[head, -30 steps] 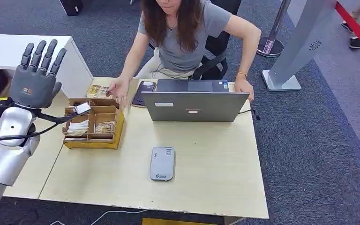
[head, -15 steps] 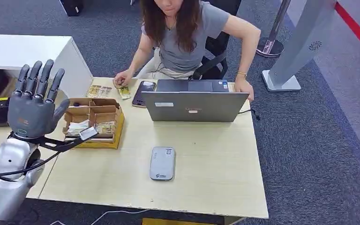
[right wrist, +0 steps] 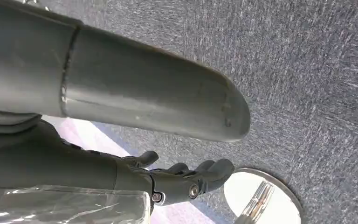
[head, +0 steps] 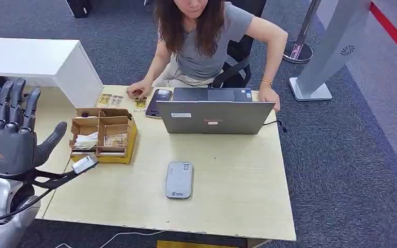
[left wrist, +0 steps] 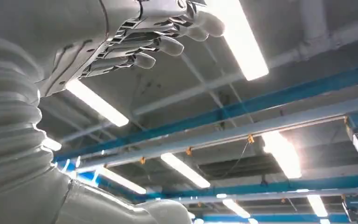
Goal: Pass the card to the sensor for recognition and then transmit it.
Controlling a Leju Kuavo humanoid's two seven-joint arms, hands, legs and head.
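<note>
The grey card sensor (head: 179, 180) lies flat on the wooden table (head: 238, 196), near its front edge. Yellowish cards (head: 108, 100) lie at the far left of the table, and another card (head: 140, 104) lies beside a person's hand (head: 135, 93). More cards sit in the cardboard sorting box (head: 103, 135). My left hand (head: 11, 138) is raised upright at the table's left side, fingers spread, holding nothing; in the left wrist view the left hand (left wrist: 135, 35) stands against the ceiling. My right hand (right wrist: 182, 179) hangs above the carpet with loosely extended fingers and nothing in it.
A person sits behind the table at an open laptop (head: 214, 116), with a phone (head: 157, 102) beside it. A white cabinet (head: 36, 62) stands at the back left. A grey pillar base (head: 310, 89) and a stanchion foot (right wrist: 261, 198) stand on the carpet.
My left hand has come back toward me, away from the sorting box. The person's hand has left the box and now rests at the table's far edge by a card.
</note>
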